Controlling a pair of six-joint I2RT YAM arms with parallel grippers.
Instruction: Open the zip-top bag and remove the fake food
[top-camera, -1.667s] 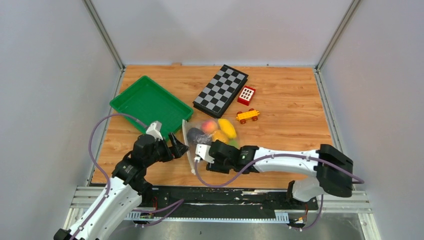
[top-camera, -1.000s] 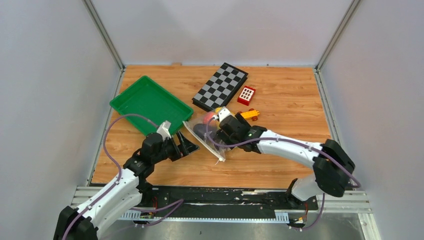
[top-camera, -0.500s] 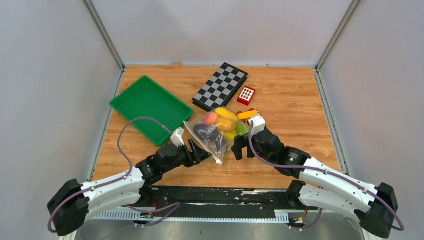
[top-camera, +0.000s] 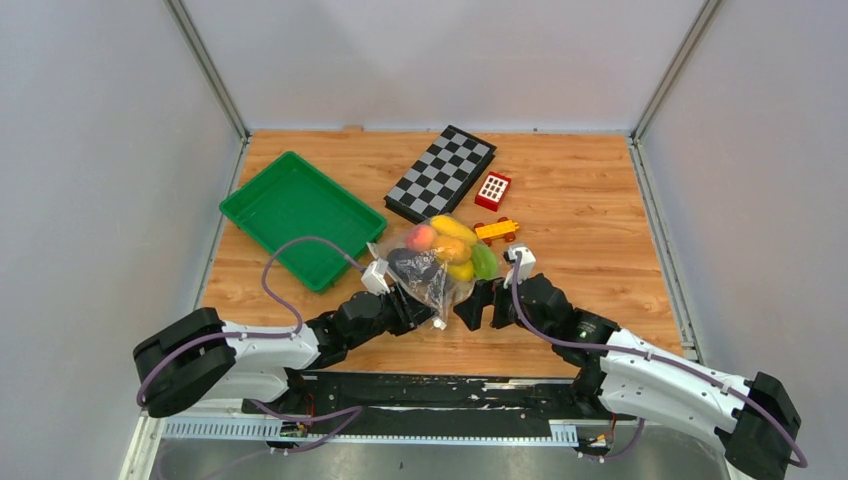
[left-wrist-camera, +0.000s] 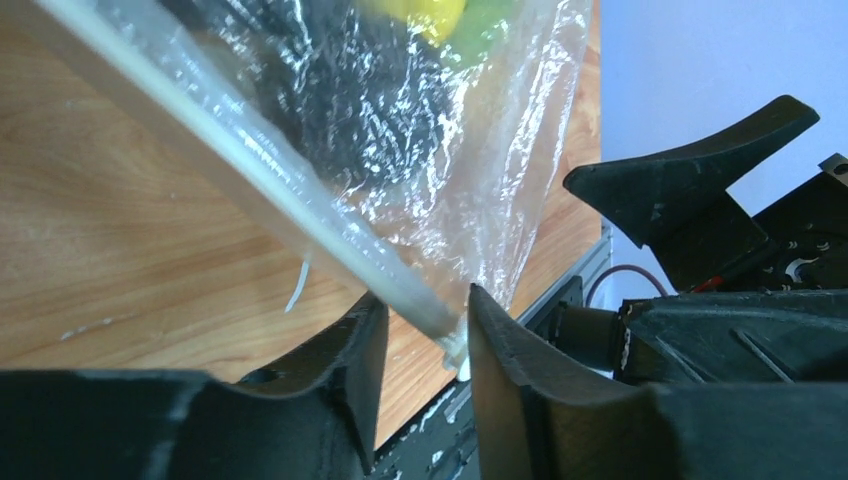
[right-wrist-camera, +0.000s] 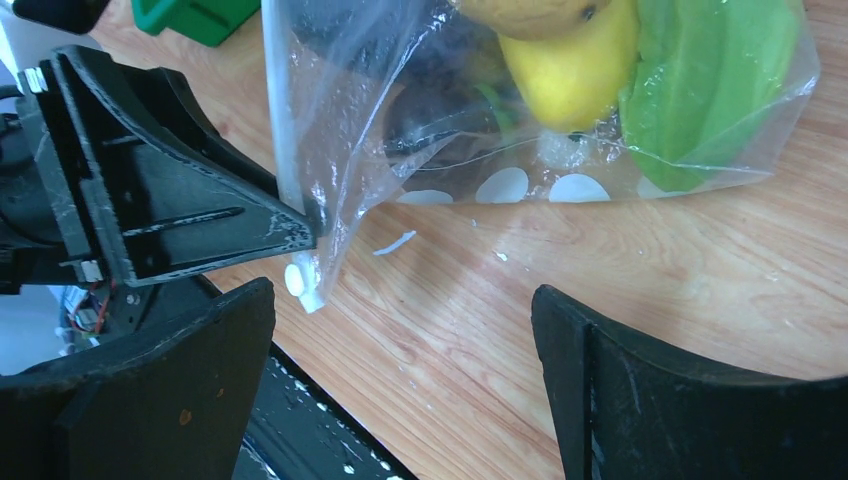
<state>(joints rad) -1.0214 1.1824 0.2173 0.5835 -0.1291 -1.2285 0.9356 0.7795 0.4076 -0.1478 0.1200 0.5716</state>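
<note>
Left hand (left-wrist-camera: 420, 318) is closing on the zip strip (left-wrist-camera: 250, 170) of the zip-top bag (top-camera: 428, 278), which is laid on the tabletop (top-camera: 590, 190) with the fake food (top-camera: 447, 243) inside; the right hand (right-wrist-camera: 400, 320) is held spread beside it

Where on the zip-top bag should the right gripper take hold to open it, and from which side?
Probably the white tab at the near end of the zip strip, approached from the right. The left gripper is closing on that strip beside the tab from the left, and the right gripper is open, facing this end.
</note>
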